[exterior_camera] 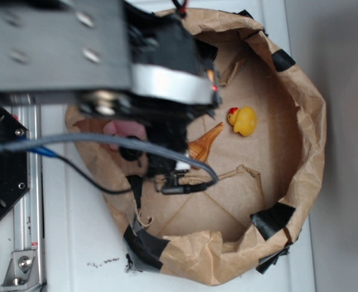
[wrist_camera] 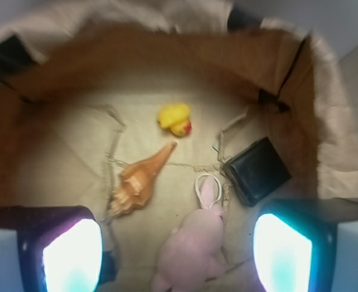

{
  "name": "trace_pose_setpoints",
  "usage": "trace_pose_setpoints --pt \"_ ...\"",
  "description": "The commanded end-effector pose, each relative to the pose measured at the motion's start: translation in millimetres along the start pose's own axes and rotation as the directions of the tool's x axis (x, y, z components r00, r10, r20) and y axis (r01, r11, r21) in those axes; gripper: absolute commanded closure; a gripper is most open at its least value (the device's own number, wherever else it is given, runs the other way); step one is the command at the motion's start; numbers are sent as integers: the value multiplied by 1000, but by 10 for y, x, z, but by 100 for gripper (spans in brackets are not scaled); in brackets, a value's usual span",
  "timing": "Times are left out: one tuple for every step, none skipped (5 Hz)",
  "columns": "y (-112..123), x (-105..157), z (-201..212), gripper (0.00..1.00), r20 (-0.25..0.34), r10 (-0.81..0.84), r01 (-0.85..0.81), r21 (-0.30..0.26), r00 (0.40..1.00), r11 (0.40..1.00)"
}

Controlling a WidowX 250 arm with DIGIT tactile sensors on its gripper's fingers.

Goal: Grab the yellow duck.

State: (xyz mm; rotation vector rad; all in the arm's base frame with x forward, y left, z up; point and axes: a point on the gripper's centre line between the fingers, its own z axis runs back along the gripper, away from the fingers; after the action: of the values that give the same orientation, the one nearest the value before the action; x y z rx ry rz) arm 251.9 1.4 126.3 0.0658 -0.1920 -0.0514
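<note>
The yellow duck (exterior_camera: 244,120) (wrist_camera: 175,118) is small and glossy with a red beak, and it rests on the floor of a brown paper basket (exterior_camera: 306,121) toward its far side. My gripper (wrist_camera: 177,255) hangs open above the near part of the basket, well short of the duck. Its two bright pads (wrist_camera: 72,255) stand wide apart, with a pink plush (wrist_camera: 194,246) lying on the floor below the gap. In the exterior view the arm's black body (exterior_camera: 166,79) hides the fingertips.
An orange-brown spiral seashell (wrist_camera: 141,180) (exterior_camera: 204,143) lies between the gripper and the duck. A black square object (wrist_camera: 256,170) sits to the right in the wrist view, by the basket wall. The pink plush (exterior_camera: 125,129) peeks out under the arm. Crumpled paper walls with black tape (exterior_camera: 275,219) ring everything.
</note>
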Motion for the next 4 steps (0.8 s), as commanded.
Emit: trace_pose_setpoints --pt "246 310 -411 0 43 21 -22 17 999 1000" --pt "400 430 -545 0 97 168 -173 41 981 984" --pt "443 479 -552 0 113 279 -285 44 954 957" --pt "405 513 -695 0 40 365 -367 102 930 925"
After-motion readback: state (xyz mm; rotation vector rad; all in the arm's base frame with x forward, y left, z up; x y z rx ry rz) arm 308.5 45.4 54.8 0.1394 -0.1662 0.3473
